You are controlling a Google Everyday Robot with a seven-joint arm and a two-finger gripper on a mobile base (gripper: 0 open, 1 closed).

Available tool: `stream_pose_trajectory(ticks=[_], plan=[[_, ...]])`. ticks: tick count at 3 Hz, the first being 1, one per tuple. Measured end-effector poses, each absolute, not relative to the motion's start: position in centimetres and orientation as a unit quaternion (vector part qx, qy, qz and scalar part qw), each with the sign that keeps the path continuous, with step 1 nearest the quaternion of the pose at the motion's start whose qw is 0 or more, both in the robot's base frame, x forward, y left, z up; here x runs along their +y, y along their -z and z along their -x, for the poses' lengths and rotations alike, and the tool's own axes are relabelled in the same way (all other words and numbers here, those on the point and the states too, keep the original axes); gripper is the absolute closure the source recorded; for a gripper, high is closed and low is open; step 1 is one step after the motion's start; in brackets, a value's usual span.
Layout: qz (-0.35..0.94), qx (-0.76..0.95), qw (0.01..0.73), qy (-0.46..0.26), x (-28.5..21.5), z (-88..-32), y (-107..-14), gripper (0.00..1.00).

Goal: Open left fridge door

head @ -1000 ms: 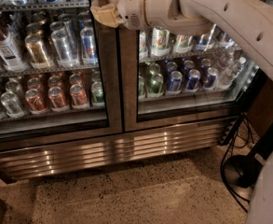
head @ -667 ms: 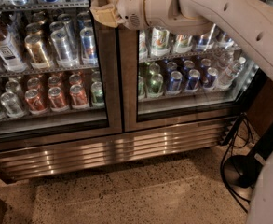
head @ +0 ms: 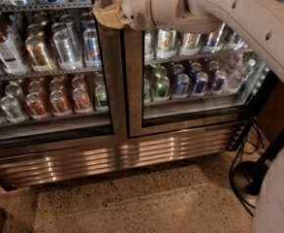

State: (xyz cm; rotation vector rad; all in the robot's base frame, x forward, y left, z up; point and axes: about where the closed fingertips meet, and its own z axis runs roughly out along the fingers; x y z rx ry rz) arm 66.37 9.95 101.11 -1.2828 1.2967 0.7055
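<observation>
My hand (head: pixel 106 14) is sitting high against the steel frame on the right edge of the left fridge door (head: pixel 49 125), near that door's top corner. I can't tell if it's clenched or released. My arm (head: pixel 219 8) is reaching in from the right of that door, crossing in front of the twin right door (head: pixel 195 108). The left fridge door is lying flush, shut, covering the left half of the fridge (head: pixel 117 157). The ribbed grille is running just below it. Behind its glass, silver cans (head: pixel 64 45) are standing above red cans (head: pixel 59 101), with a bottle (head: pixel 3 47) toward its left side. Black cables (head: pixel 243 149) are hanging well right of the door, and speckled floor (head: pixel 132 198) is showing below.
</observation>
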Motion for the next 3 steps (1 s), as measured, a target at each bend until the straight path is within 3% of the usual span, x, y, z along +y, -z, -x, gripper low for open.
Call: stream_pose_trajectory(ticks=[3], plan=[[0.549, 0.549, 0.554, -0.302, 9.9, -66.09, -101.35, 1.0]])
